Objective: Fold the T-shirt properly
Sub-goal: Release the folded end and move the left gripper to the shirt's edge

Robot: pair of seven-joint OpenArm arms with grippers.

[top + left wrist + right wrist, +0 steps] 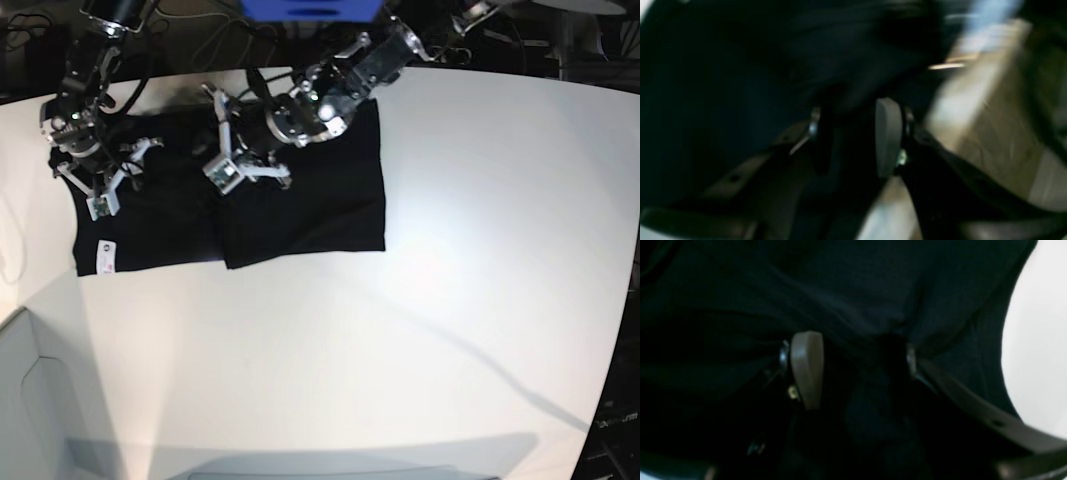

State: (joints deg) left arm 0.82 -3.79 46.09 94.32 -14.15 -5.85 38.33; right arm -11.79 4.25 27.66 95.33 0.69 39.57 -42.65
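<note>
T-shirt [300,200] — black, partly folded, rumpled — on table [480,250].

We find the T-shirt [300,210] lying flat on the table [480,250] in the upper left of the base view, with bare tabletop below it and to its right. The right gripper [88,175] sits over the shirt's left edge at the far left of the frame. The left gripper [245,160] sits over the shirt's upper middle, right of the other.
</note>
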